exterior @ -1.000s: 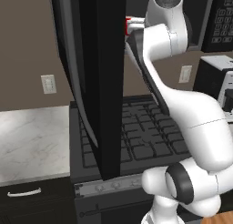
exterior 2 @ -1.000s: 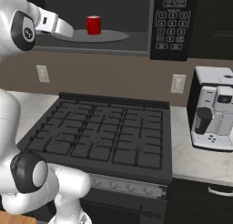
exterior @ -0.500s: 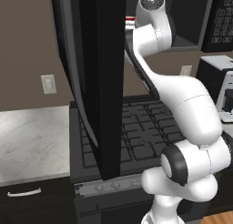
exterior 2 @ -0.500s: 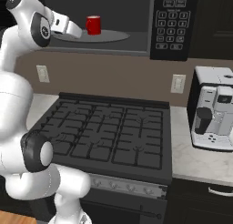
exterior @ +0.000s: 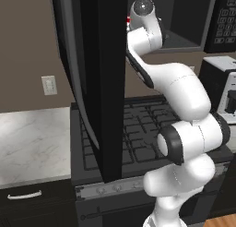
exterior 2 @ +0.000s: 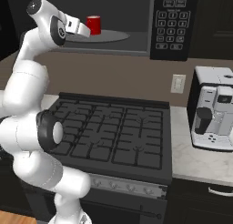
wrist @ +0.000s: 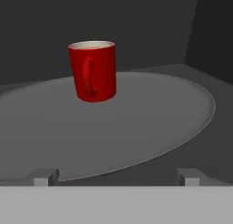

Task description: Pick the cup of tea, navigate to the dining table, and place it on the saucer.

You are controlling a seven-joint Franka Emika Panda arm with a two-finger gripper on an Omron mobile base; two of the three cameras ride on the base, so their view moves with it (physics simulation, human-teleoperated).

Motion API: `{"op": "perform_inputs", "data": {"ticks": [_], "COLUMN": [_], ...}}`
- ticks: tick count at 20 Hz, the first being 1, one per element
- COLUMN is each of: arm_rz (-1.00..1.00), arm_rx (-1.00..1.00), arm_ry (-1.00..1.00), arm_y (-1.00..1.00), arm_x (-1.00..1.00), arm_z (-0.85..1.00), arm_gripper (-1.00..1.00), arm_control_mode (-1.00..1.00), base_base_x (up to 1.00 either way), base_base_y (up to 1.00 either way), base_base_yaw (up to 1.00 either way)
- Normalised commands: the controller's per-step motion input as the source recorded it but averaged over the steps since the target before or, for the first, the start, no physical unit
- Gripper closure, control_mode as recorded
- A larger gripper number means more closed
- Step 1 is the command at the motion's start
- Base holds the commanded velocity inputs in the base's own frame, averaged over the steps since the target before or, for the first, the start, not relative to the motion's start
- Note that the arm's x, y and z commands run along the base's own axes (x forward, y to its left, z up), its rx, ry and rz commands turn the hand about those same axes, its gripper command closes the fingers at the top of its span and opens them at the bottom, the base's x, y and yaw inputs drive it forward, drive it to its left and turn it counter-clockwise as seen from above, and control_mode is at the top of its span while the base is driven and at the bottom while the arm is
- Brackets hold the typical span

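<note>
The cup of tea [wrist: 93, 70], a glossy red mug with its handle turned toward me, stands upright on the grey round microwave turntable [wrist: 150, 123]. From the right base view the cup of tea [exterior 2: 93, 24] sits inside the open microwave, near the middle of the turntable [exterior 2: 111, 36]. My gripper [exterior 2: 84, 31] is at the microwave's mouth, just left of the mug and apart from it. In the hand view the gripper [wrist: 117, 176] is open, its fingertips [wrist: 45, 175] spread wide at the near rim of the turntable with nothing between them. The dining table and the saucer are out of view.
The open black microwave door [exterior: 97, 83] swings out to the left of my arm. Below lies the black gas stove [exterior 2: 113, 132]. A coffee machine [exterior 2: 214, 109] stands on the marble counter at right. The microwave keypad [exterior 2: 170, 18] is right of the cavity.
The arm's elbow has swung upward and the hand has pushed further toward the microwave and the mug. The mug has not moved. The jaws stay open.
</note>
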Motion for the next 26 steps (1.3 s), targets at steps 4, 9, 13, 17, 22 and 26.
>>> {"op": "perform_inputs", "data": {"ticks": [4, 9, 13, 17, 22, 26], "arm_rz": [0.0, 0.0, 0.0, 0.0, 0.0, 0.0], "arm_rx": [0.0, 0.0, 0.0, 0.0, 0.0, 0.0], "arm_ry": [0.06, 0.04, 0.02, 0.0, 0.0, 0.0], "arm_y": [0.11, 0.03, 0.0, 0.0, 0.01, 0.0], "arm_x": [0.66, 0.51, 0.5, 0.44, 0.44, 0.44], "arm_z": [0.2, 0.24, 0.07, 0.0, -0.12, -0.05], "arm_gripper": [-1.0, -1.0, -1.0, -1.0, -1.0, -1.0], "arm_control_mode": [-1.0, -1.0, -1.0, -1.0, -1.0, -1.0], "base_base_x": [0.0, 0.0, 0.0, 0.0, 0.0, 0.0], "base_base_y": [0.0, 0.0, 0.0, 0.0, 0.0, 0.0], "base_base_yaw": [0.0, 0.0, 0.0, 0.0, 0.0, 0.0]}}
